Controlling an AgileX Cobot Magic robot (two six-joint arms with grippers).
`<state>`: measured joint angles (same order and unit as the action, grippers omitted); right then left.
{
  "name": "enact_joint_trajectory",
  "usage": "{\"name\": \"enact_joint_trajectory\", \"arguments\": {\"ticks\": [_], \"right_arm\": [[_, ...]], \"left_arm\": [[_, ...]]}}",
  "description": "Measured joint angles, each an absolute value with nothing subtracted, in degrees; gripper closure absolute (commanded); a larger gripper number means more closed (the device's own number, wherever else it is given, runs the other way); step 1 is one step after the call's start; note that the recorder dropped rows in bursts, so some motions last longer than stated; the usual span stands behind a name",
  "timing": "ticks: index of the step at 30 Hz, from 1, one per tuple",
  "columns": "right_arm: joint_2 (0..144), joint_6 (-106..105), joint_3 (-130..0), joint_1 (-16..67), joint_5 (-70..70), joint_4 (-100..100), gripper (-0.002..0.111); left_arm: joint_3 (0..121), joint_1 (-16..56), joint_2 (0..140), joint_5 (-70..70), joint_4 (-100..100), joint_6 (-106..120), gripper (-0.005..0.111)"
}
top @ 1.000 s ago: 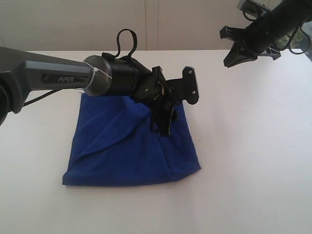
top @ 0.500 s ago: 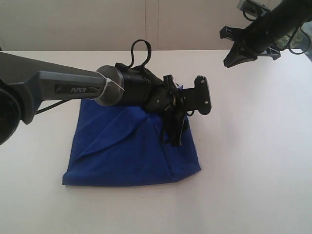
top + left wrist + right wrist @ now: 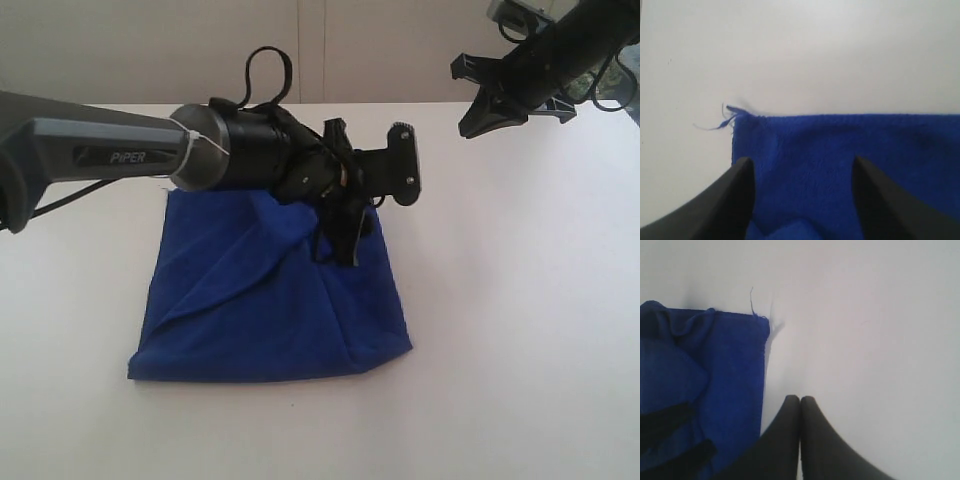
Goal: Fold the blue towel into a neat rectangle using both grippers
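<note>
The blue towel (image 3: 250,310) lies on the white table as a rumpled, roughly square folded pile with a diagonal crease. My left gripper (image 3: 338,240) reaches in from the left and hangs over the towel's far right part. In the left wrist view it (image 3: 801,172) is open, with the towel (image 3: 850,145) beneath the spread fingers and nothing gripped. The towel's corner with the loose thread (image 3: 720,122) lies just ahead. My right gripper (image 3: 478,118) is raised at the back right, away from the cloth. Its fingers (image 3: 800,401) are shut and empty, and the towel (image 3: 725,365) lies beside them.
The white table (image 3: 520,300) stretches bare to the right and in front of the towel. A pale wall runs along the back edge. The left arm's cable loop (image 3: 265,70) stands up behind its wrist. Black parts of the left arm (image 3: 670,440) show in the right wrist view.
My left gripper swung right and nearer over the towel, then drew back left and up. The towel keeps its shape. The right arm has not moved.
</note>
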<state>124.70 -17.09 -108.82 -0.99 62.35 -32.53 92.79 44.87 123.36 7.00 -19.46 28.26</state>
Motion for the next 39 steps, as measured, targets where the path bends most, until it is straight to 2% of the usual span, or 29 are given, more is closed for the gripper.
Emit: {"name": "enact_joint_trajectory", "arguments": {"ticks": [16, 39], "right_arm": [[124.70, -17.09, -108.82, -0.99, 62.35, -32.53, 0.108], [124.70, -17.09, -108.82, -0.99, 61.85, -32.53, 0.108]], "left_arm": [[92.79, 42.84, 127.05, 6.16, -20.03, 26.11, 0.045], [92.79, 45.04, 124.46, 7.30, -22.15, 24.85, 0.045]]}}
